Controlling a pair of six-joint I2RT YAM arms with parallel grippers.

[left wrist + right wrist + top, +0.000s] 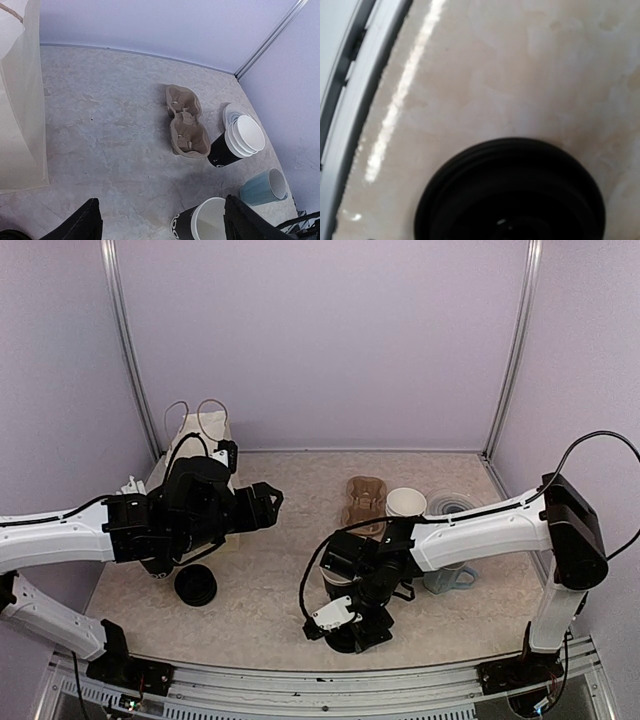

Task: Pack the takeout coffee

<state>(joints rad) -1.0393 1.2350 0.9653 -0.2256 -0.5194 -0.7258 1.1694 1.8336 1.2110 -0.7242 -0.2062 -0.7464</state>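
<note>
Step in hand (judged): capping. Right tool (355, 630) hangs low over a lid (510, 195) lying on the tabletop (270, 610) near the front edge. The right wrist view is filled by the lid and shows no fingers, and the top view is too dark there, but this tool is released.

Left tool (165, 224) is released, fingers spread wide, holding nothing. It hovers high, aimed toward the open cup (200, 227).

To do it well:
- Centre on the lid and grip it by its rim. It is flat and low, so the fingers need to get down to the tabletop.
- Carry it level and press it evenly onto the open cup. That cup is light and could tip or slide, so the left tool could steady it.

Containers:
- Open cup: upright near the right arm, white inside, no lid on.
- Cup stack (239, 141): nested, upright, just beside the carrier.
- Carrier (186, 125): both visible wells bare.
- Mug (262, 187): near the open cup, nothing visible in it.
- Bag (20, 100): upright at far left, inside hidden.
- Second lid (195, 585): on the tabletop under the left arm.
</note>
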